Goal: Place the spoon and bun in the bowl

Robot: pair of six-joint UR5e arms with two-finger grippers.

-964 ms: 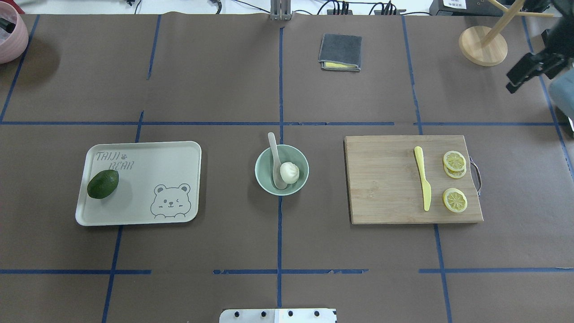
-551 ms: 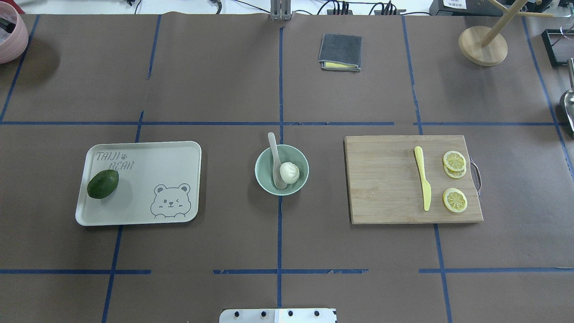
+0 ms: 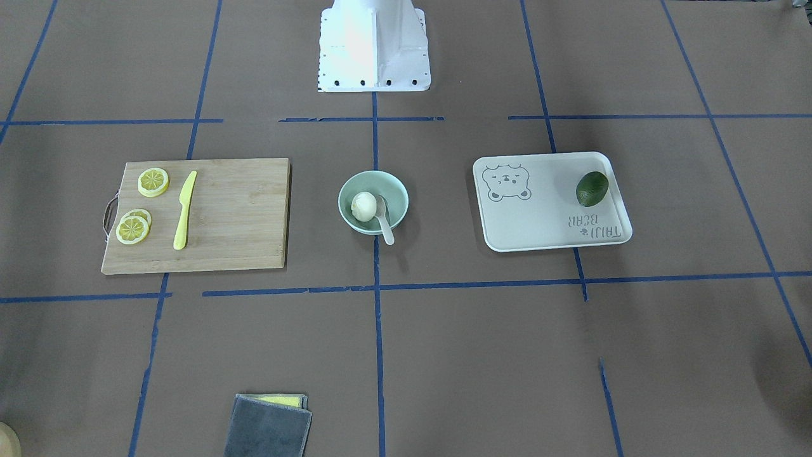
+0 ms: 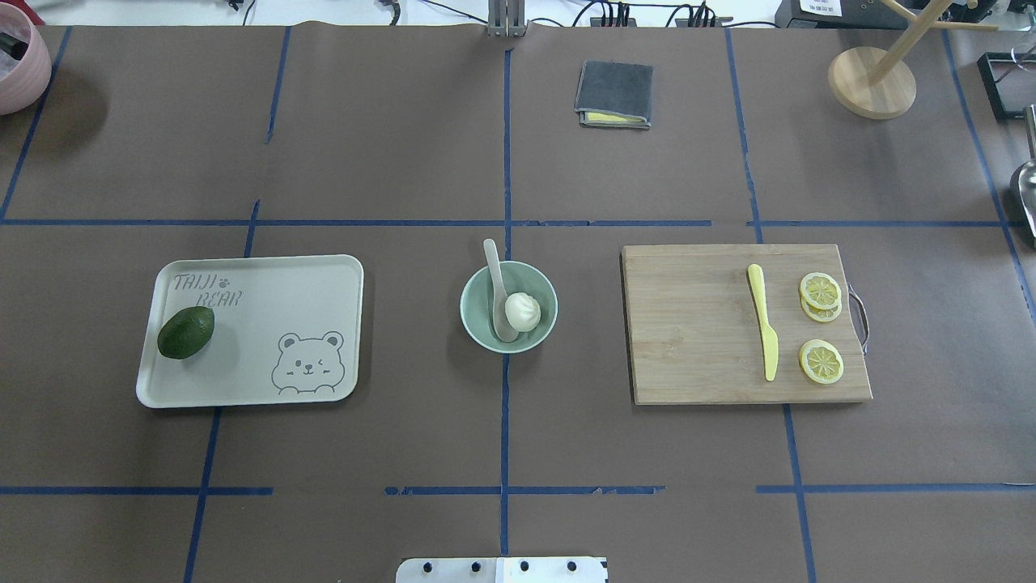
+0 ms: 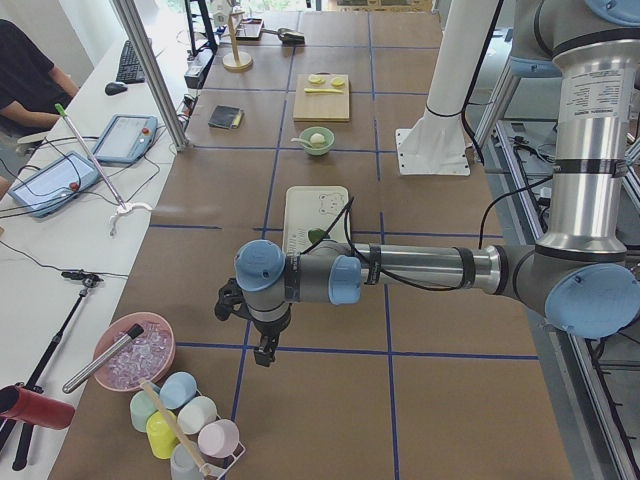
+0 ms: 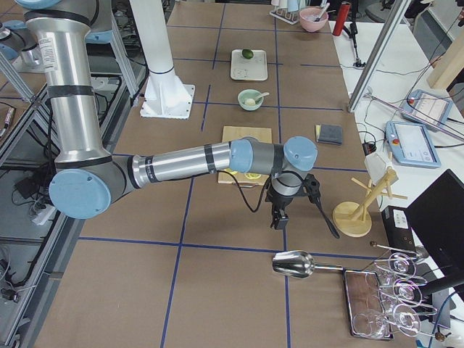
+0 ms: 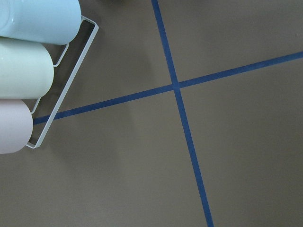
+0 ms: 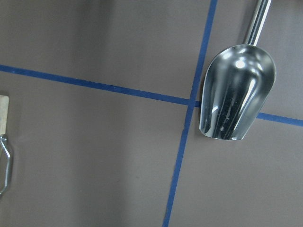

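Note:
The pale mint-green bowl (image 4: 546,293) stands at the table's middle, also in the front-facing view (image 3: 397,192). The cream-white bun (image 4: 522,311) sits inside it, right of the off-white spoon (image 4: 494,275), whose scoop lies in the bowl and whose handle sticks out over the far rim. Neither gripper shows in the overhead or front-facing view. My left gripper (image 5: 265,350) hangs far off at the table's left end near the cups. My right gripper (image 6: 278,216) hangs at the table's right end near a metal scoop. I cannot tell whether either is open or shut.
A tray (image 4: 267,324) with a dark green avocado (image 4: 185,332) lies left of the bowl. A cutting board (image 4: 696,324) with a yellow knife (image 4: 762,320) and lemon slices (image 4: 821,360) lies right. A grey cloth (image 4: 614,93), a wooden stand (image 4: 871,81) and a metal scoop (image 8: 236,90) lie beyond.
The right gripper, seen at the overhead view's top right edge a second ago, has moved out of that view. Bowl, bun and spoon have not moved.

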